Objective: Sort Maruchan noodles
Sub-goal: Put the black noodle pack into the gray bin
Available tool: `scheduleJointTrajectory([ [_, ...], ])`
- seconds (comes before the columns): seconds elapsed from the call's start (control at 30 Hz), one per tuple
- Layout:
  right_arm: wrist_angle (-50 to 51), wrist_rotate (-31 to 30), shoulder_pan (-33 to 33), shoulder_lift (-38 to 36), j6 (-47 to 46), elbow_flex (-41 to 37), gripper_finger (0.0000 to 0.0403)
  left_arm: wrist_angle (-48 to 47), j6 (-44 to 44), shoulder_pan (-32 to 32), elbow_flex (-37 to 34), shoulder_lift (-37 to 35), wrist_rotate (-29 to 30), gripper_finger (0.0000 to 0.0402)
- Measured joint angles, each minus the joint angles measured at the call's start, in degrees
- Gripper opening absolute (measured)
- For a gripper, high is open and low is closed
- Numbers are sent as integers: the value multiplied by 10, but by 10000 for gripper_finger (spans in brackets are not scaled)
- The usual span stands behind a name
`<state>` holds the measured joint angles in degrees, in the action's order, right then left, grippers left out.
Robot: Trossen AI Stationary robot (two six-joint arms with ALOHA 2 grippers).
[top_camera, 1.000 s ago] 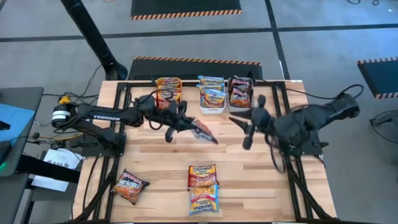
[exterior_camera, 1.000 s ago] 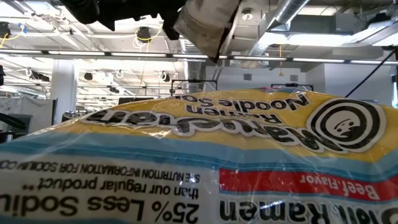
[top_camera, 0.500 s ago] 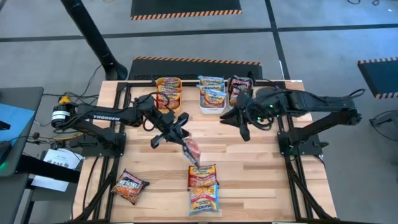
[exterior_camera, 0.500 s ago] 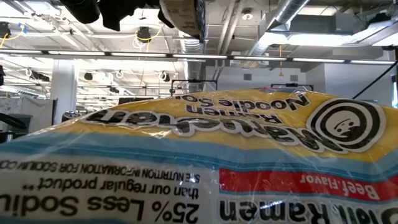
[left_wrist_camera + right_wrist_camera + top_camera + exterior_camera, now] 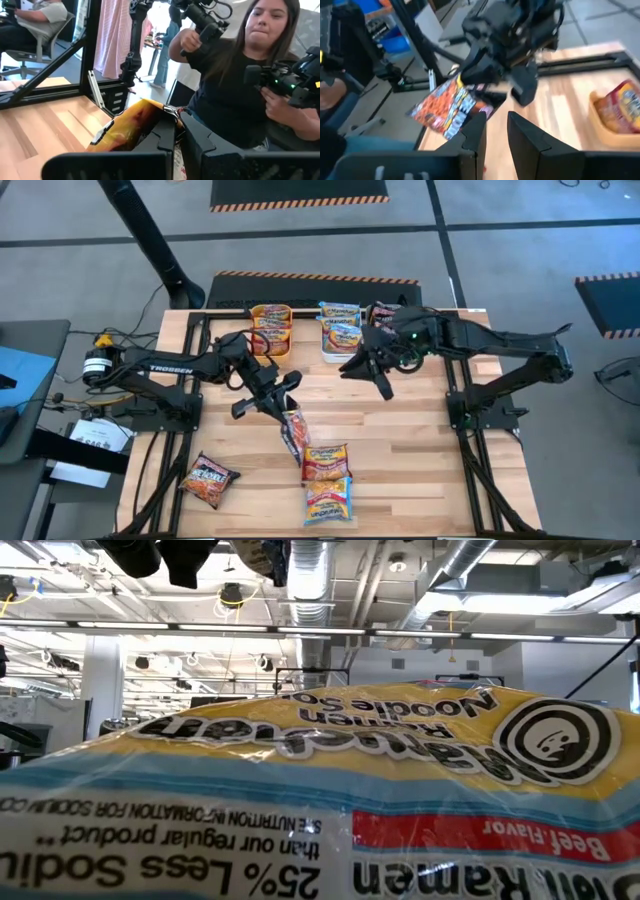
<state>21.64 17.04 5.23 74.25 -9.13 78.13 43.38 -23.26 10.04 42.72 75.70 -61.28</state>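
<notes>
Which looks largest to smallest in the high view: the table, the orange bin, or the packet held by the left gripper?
1. Table.
2. Orange bin.
3. Held packet: it hangs tilted and looks smaller than the bin.
The left gripper pinches the packet.

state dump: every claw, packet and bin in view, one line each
Left claw: shut on a maroon packet, held above the table.
Right claw: open, empty, in front of the bins.
Orange bin: holds orange-yellow packets.
White bin: holds light blue packets.
Grey bin: mostly hidden by the right arm.
Two packets at the front centre: flat on the table.
Packet at the front left: flat.
</notes>
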Motion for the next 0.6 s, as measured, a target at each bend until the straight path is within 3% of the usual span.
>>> scheduleJointTrajectory([
  [0.2, -46, 12, 23, -10, 16, 25, 103, 0, 1, 0, 0, 0, 0, 0],
  [0.6, 31, 10, 29, -8, 130, 98, 103, -2, -1, 0, 0, 0, 1, 0],
])
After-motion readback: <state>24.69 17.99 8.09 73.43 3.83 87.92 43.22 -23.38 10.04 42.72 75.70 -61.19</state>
